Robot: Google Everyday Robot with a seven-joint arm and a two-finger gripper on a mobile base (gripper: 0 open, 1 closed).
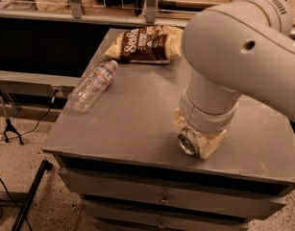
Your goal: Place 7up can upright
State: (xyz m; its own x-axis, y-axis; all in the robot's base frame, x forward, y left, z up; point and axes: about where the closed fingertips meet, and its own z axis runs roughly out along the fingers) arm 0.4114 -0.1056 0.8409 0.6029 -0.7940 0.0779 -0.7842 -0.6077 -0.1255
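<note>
The 7up can [188, 141] lies on its side near the front edge of the grey cabinet top [132, 119], its silver end facing the camera. My gripper [197, 136] is down over it, with one cream fingertip [208, 145] to the can's right and the other [178, 119] behind it on the left. The fingers sit close against the can on both sides. The bulky white arm [233, 47] hides the rest of the can body.
A clear plastic water bottle [92, 85] lies on its side at the left of the top. A brown snack bag [147, 43] lies at the back. A shelf rail runs behind; the cabinet's front edge is just below the can.
</note>
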